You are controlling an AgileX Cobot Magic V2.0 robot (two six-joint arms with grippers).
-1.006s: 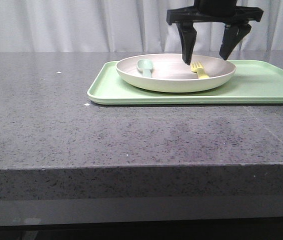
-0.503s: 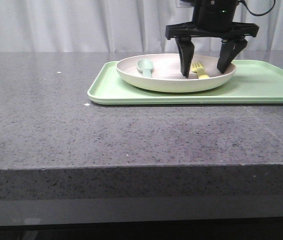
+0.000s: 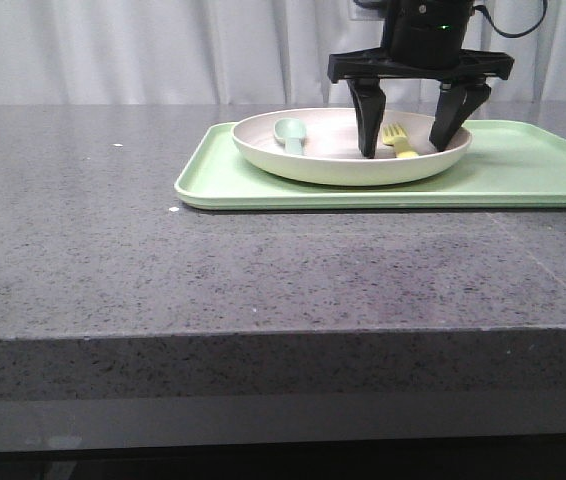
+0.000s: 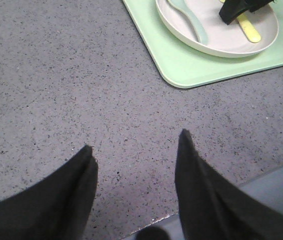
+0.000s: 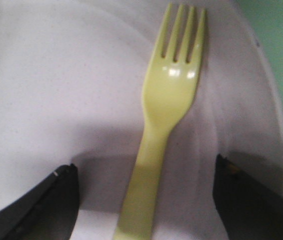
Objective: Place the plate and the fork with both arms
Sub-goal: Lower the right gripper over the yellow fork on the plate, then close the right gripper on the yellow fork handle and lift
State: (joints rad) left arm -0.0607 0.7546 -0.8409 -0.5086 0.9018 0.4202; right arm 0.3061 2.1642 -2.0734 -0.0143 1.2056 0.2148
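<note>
The off-white plate (image 3: 333, 160) sits on a light-green tray (image 3: 523, 170) at the back right of the table. The yellow fork (image 3: 399, 140) lies flat in the plate's right half. It also shows in the left wrist view (image 4: 249, 30) and the right wrist view (image 5: 169, 100). My right gripper (image 3: 404, 150) is open, lowered into the plate, one finger on each side of the fork's handle, not touching it. My left gripper (image 4: 134, 150) is open and empty, over bare table near the front edge, well short of the tray. It does not show in the front view.
A pale green spoon (image 3: 290, 132) lies in the plate's left half and also shows in the left wrist view (image 4: 189, 20). The grey speckled table (image 3: 213, 260) stretches wide in front of and left of the tray.
My right gripper has come down, open, from above the plate until its fingers straddle the fork inside the plate. Fork, spoon, plate and tray have not moved.
</note>
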